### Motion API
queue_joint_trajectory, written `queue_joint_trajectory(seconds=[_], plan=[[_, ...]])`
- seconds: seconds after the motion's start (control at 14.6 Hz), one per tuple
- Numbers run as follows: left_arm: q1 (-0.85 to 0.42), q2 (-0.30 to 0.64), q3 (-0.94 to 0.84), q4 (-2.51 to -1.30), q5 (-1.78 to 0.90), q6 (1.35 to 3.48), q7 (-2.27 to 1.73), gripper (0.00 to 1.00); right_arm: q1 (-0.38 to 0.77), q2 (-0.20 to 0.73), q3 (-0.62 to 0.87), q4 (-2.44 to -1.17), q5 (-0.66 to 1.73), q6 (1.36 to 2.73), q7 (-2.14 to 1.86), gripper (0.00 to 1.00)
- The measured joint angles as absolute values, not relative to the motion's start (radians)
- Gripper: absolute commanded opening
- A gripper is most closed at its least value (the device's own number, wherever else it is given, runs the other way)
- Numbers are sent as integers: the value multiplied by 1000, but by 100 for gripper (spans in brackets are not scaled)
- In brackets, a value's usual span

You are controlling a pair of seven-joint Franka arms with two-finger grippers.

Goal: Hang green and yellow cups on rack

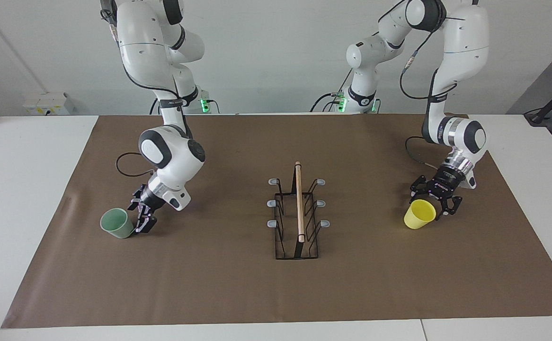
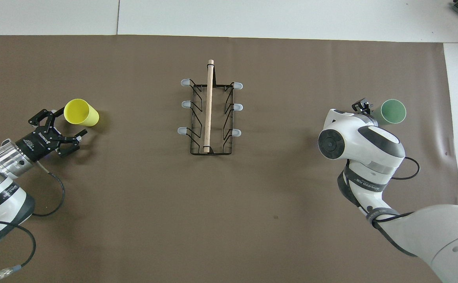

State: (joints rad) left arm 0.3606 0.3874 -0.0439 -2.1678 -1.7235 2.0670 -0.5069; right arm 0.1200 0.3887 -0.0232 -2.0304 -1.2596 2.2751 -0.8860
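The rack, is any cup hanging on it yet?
No. The rack has nothing on its prongs or wooden rod. The yellow cup is just beyond the left gripper's open fingers, and the green cup sits beside the right gripper.

Rack alone mid-worktop; open brown mat on both flanks. Yellow cup and green cup well apart at the ends.

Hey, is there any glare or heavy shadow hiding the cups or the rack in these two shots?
Facing view: even light, no glare; green cup, yellow cup and rack read clearly. Overhead view: soft shadows only, but the right arm covers part of the green cup.
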Motion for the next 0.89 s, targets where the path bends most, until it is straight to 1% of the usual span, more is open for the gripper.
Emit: queue_joint_trajectory(seconds=[0.69, 0.75, 0.89], plan=[[361, 413, -77, -2168, -1780, 2092, -452, 100, 30, 389, -23, -2072, -1480, 2357, -748, 100], [361, 416, -82, -2168, -1787, 2096, -446, 100, 16, 389, -23, -2073, -1514, 2368, -735, 83], [361, 421, -90, -2166, -1794, 2102, -438, 100, -15, 389, -24, -2074, -1571, 2385, -724, 27]])
